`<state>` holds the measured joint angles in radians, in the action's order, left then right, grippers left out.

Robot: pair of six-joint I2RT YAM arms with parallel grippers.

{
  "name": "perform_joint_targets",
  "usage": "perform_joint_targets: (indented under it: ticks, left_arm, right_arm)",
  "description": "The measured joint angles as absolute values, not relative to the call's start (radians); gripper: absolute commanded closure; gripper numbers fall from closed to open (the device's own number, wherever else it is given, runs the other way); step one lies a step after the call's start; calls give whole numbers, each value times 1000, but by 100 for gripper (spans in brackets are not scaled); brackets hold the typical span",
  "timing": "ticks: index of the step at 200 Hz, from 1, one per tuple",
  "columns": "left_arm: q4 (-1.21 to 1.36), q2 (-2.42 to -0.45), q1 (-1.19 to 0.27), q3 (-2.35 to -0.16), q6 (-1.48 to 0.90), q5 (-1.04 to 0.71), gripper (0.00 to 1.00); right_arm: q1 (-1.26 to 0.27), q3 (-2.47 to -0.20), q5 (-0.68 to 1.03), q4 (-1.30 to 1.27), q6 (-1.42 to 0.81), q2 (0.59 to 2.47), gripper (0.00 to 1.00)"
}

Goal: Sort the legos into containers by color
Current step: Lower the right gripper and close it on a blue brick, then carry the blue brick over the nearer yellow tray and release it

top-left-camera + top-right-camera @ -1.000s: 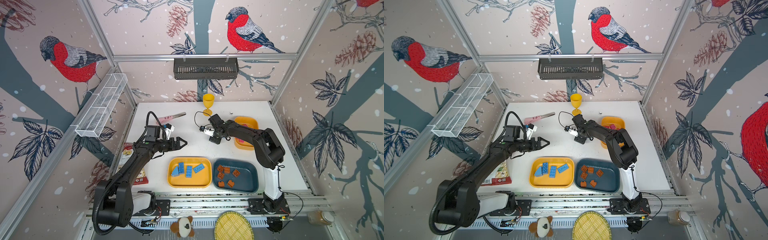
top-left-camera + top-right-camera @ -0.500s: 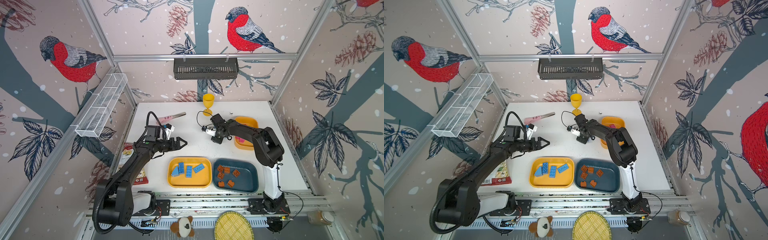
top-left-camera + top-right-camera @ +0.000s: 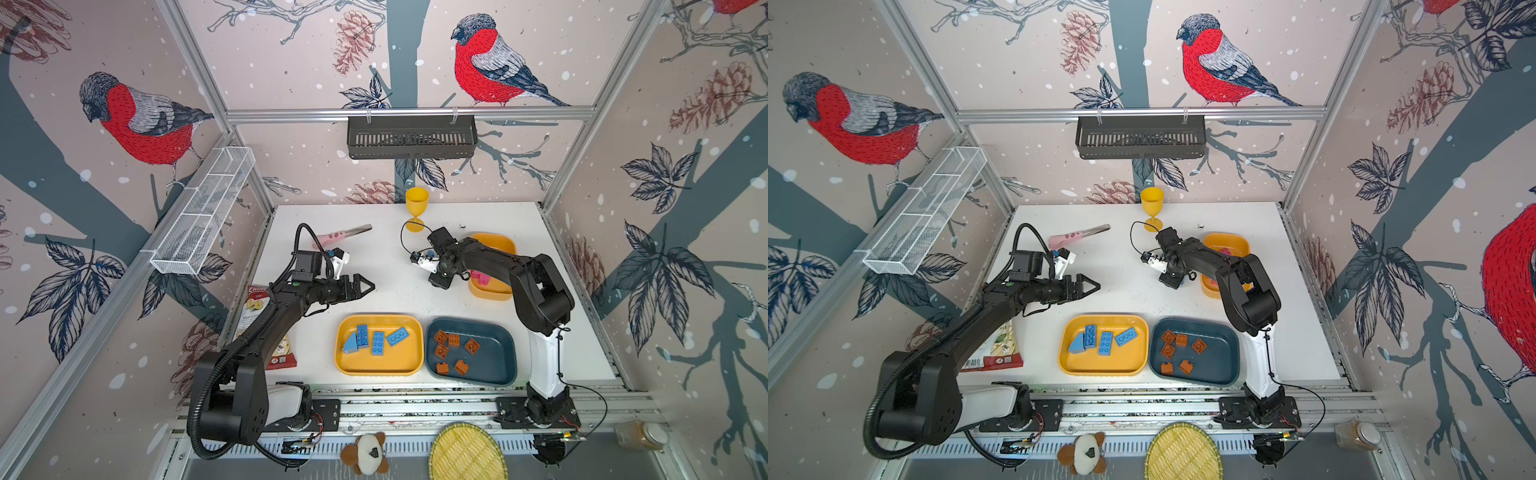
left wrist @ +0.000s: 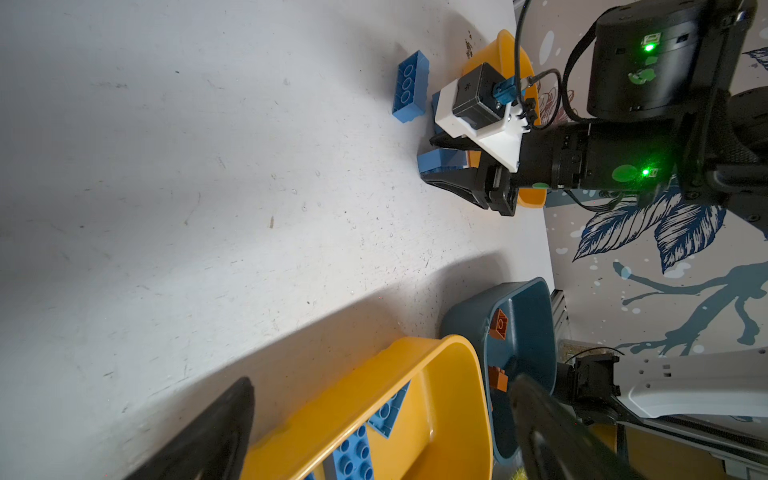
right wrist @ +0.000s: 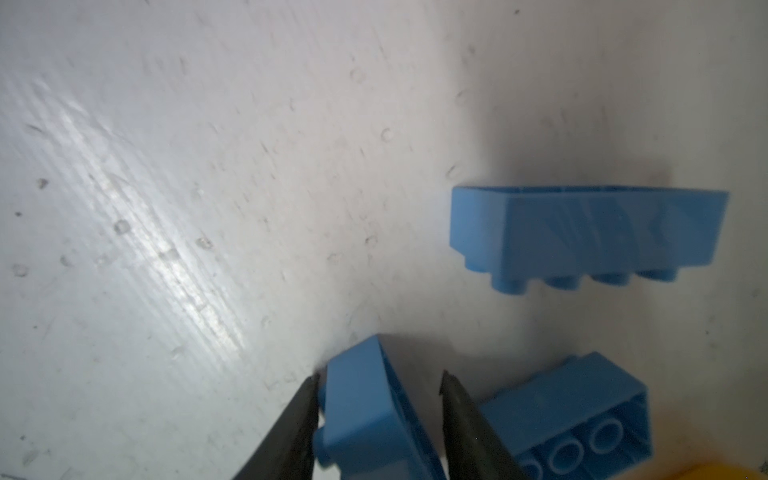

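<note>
Bench [image 3: 395, 266]: white board, dull sheen, covered in fine scratches and small pits, which show best in the right wrist view [image 5: 208, 166].

Room: walls papered with bullfinches, pine cones and dark leaves, held in an aluminium frame [image 3: 407, 113]. A black basket [image 3: 411, 137] hangs on the back rail. A wire mesh basket [image 3: 203, 212] runs along the left rail.

Right pincer [image 5: 380, 376]: low over the bench, narrowed onto a blue brick [image 5: 361, 415]. The brick sits tilted between the two fingers.
- A long blue brick [image 5: 582, 232] lies on its side past the tips, apart from them.
- A third blue brick [image 5: 573, 415] lies just beside one finger, hollows showing.
- The small yellow tray [image 3: 494, 243] lies behind this pincer, under its arm, with pink bricks [image 3: 482, 277] in it.
- A yellow goblet [image 3: 415, 205] stands farther back.

Left pincer [image 3: 368, 286]: spread wide and empty, above the bench and well apart from the right one.
- The large yellow tray [image 3: 376, 370] lies nearer the robot's base than its tips and holds blue bricks [image 3: 378, 343].
- The teal tray [image 3: 494, 353] sits beside that tray and holds brown-orange bricks [image 3: 440, 351].
- A pink-handled tool [image 3: 340, 236] lies behind its wrist.
- A snack packet [image 3: 257, 303] lies under its arm at the bench edge.
</note>
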<state>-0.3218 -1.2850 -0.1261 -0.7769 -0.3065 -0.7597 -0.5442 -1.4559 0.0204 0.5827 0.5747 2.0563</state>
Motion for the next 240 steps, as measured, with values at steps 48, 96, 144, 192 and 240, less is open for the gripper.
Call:
perform_joint_targets:
  ticks: [48,96,144,192,240]
  left_arm:
    - [-320,-1296,-126,-786,-306,-760,5]
    - [-319,-1306,-126,-792,-302,-764,5]
    - [-319,-1310,-126,-796,-295,-766,5]
    - [-320,-1307,-126,-796,-292,-767,5]
    - [-334,-1289,-126,-816,-288,-767,5]
  right_arm:
    - [-533,-1443,23,596,572,2040,39]
    - [-516,-1428,41,603,572,2023,49]
    - [-512,-1428,53,613,571,2036,64]
    - [-511,-1441,71,619,567,2043,78]
    - [-548,-1464,133,640,531,1925,80]
